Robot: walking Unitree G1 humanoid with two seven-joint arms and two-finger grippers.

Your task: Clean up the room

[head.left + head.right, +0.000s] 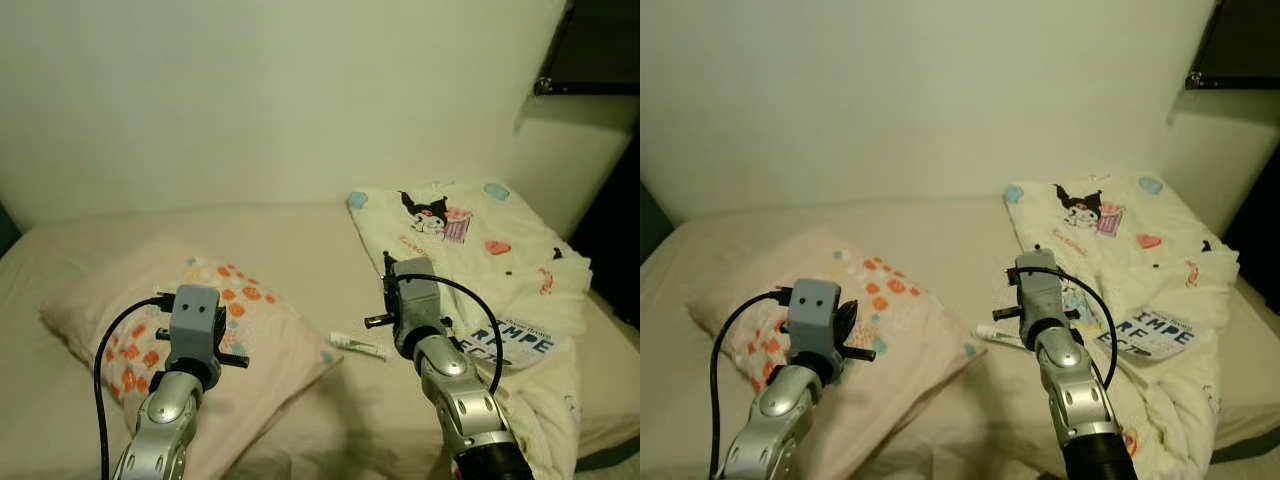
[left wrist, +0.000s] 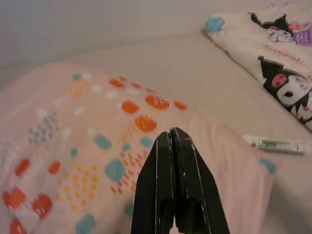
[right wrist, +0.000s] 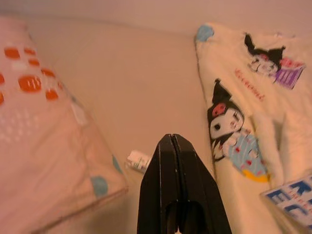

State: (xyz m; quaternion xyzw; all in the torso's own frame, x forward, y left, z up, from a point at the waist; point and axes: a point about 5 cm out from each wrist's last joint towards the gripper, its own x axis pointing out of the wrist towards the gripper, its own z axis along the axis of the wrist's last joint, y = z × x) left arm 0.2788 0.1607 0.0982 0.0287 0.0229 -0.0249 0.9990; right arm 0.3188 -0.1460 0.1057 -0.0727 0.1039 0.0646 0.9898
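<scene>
Both arms are hovering over the beige bed [image 1: 300, 240]. Left gripper [image 2: 171, 134] is sitting closed and empty above the pink dotted pillow [image 1: 200, 320]; right gripper [image 3: 170, 139] is likewise pressed together above the small white tube [image 1: 358, 346]. Head views are showing a white-blue book [image 1: 1148, 333] on the cartoon-print blanket [image 1: 480, 250].

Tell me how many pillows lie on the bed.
1: the pink pillow with orange and blue spots, on the bed's left side, below the left gripper. The blanket might hide another.
</scene>
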